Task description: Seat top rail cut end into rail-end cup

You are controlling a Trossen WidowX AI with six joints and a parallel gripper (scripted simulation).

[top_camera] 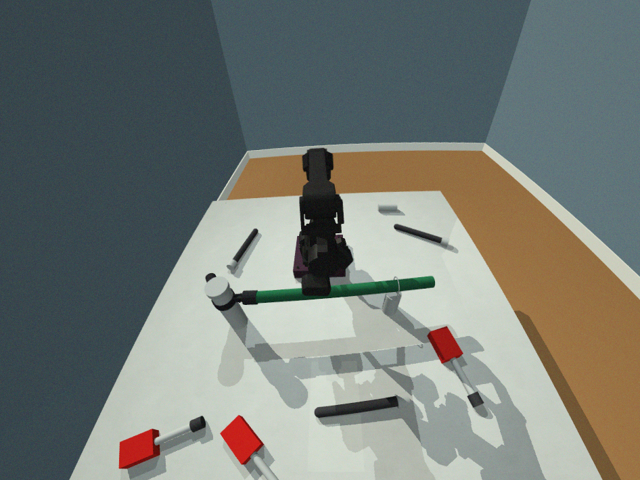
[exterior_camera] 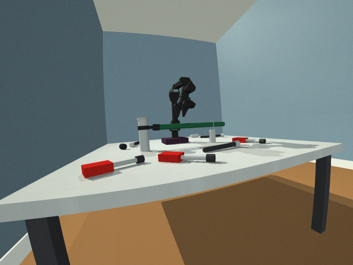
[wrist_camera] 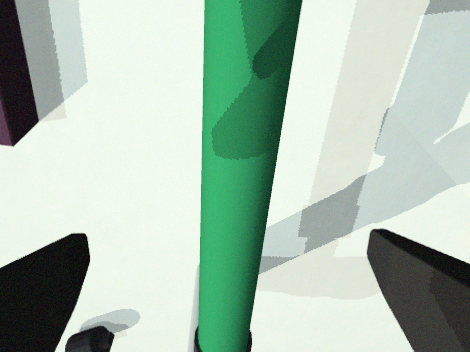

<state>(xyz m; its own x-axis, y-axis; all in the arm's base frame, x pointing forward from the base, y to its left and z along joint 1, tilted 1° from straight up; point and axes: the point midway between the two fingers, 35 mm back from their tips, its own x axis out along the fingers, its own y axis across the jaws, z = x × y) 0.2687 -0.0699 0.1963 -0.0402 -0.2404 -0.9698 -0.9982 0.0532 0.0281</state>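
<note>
The green rail (top_camera: 369, 288) (exterior_camera: 190, 125) (wrist_camera: 232, 198) runs nearly level. Its left end enters the black end cup (top_camera: 249, 297) (exterior_camera: 155, 127) with no gap visible at the mouth; the depth inside is hidden. The cup hangs on the black brace band (top_camera: 224, 305) (exterior_camera: 143, 127), which sits high on the big post (top_camera: 237, 316) (exterior_camera: 144, 142), just below its white cap (top_camera: 218, 286) (exterior_camera: 142, 118). Farther right, the rail passes through the wire loop (top_camera: 397, 279) (exterior_camera: 211, 121) above the small post (top_camera: 391, 304) (exterior_camera: 212, 136). My gripper (exterior_camera: 181, 116) (wrist_camera: 232, 243) is open and empty above the rail, not touching it.
Red-headed tools lie at the front left (top_camera: 138, 449) (exterior_camera: 97, 168), front middle (top_camera: 241, 439) (exterior_camera: 171, 157) and right (top_camera: 444, 344) (exterior_camera: 240, 140). A black rod (top_camera: 356, 407) (exterior_camera: 219, 147) lies in front of the rail. Two more black rods (top_camera: 244, 247) (top_camera: 419, 233) and a white cylinder (top_camera: 387, 207) lie farther back.
</note>
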